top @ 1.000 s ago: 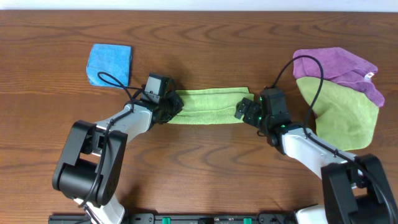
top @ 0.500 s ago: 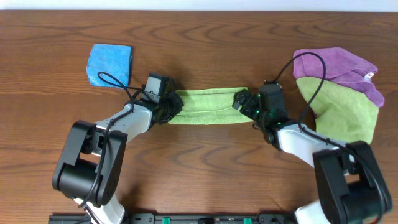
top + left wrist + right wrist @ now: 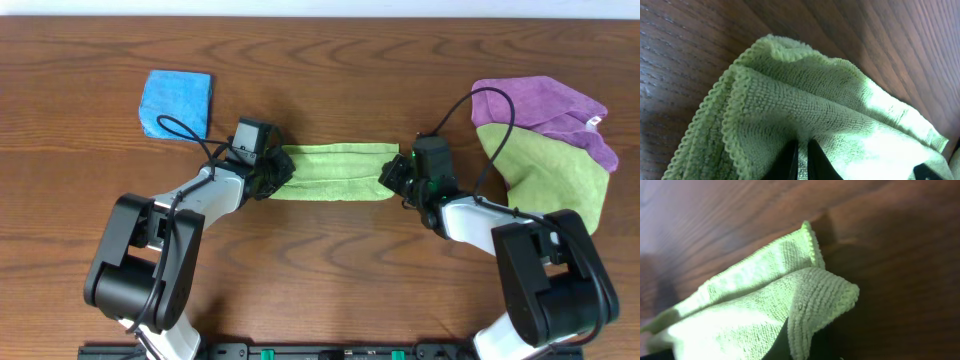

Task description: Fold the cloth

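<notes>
Overhead | left claw (image 3: 274,179) clenched on cloth (image 3: 335,172) end | right claw (image 3: 391,180) clenched on other end | both ends covered

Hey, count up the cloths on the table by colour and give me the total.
Lime-green: 2, the folded strip between the arms and the loose green cloth at the right
Purple: 1, the purple cloth
Blue: 1, the blue cloth
Total: 4
</notes>
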